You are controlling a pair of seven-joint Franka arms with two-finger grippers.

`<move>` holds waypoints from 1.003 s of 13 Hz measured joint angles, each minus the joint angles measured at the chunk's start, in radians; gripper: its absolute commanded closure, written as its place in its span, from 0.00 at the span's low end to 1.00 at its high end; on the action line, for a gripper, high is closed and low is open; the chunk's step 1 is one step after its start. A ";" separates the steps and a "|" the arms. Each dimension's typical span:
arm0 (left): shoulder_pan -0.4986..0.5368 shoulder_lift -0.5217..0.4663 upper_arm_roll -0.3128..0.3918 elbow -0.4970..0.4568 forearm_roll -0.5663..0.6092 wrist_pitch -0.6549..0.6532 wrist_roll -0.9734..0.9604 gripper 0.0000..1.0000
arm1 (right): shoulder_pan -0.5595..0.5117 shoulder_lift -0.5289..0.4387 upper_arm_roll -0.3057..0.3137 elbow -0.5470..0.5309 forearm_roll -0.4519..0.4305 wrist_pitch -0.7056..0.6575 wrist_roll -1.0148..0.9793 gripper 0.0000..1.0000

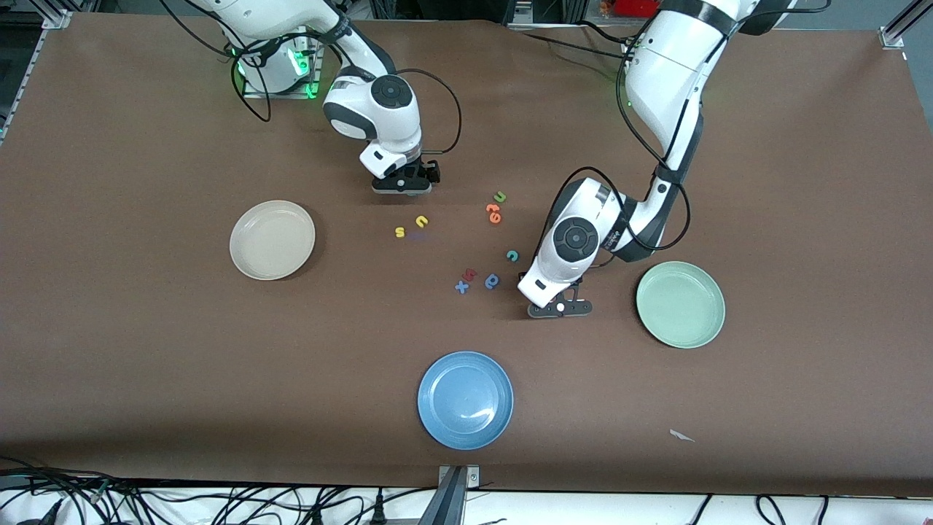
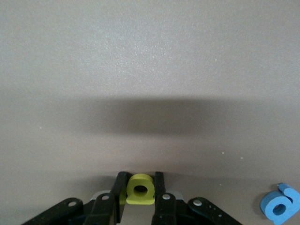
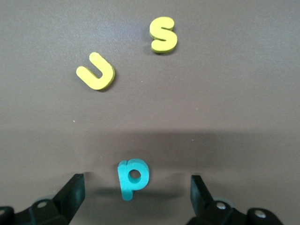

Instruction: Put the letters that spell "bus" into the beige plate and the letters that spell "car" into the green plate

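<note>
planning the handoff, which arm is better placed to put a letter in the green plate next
Left. The left gripper is shut on the yellow a, low over the table beside the green plate. The right gripper is open around the teal p, near the beige plate's end of the table.

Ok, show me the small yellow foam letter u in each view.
Front view: yellow foam u lies beside the yellow foam s.
Left wrist view: absent; left gripper pinches a yellow foam a.
Right wrist view: the u sits ahead of the open right gripper.
Shared landmark: that s, front and right wrist views.
</note>
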State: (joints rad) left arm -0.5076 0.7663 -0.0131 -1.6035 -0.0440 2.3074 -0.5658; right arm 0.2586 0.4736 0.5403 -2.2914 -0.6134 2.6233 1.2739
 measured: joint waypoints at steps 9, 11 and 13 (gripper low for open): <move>0.229 -0.107 0.024 0.030 0.000 -0.203 0.388 0.86 | 0.000 0.010 0.001 0.003 -0.020 0.024 0.004 0.47; 0.287 -0.107 0.026 0.028 0.001 -0.230 0.530 0.85 | 0.000 0.007 0.001 0.004 -0.021 0.026 0.004 0.60; 0.323 -0.107 0.033 0.025 0.039 -0.265 0.666 0.25 | 0.000 0.005 0.001 0.004 -0.021 0.027 0.004 0.74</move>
State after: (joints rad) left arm -0.1842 0.6593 0.0198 -1.5788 -0.0046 2.0424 0.1003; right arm 0.2586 0.4784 0.5415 -2.2871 -0.6341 2.6507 1.2777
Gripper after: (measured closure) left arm 0.722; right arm 0.524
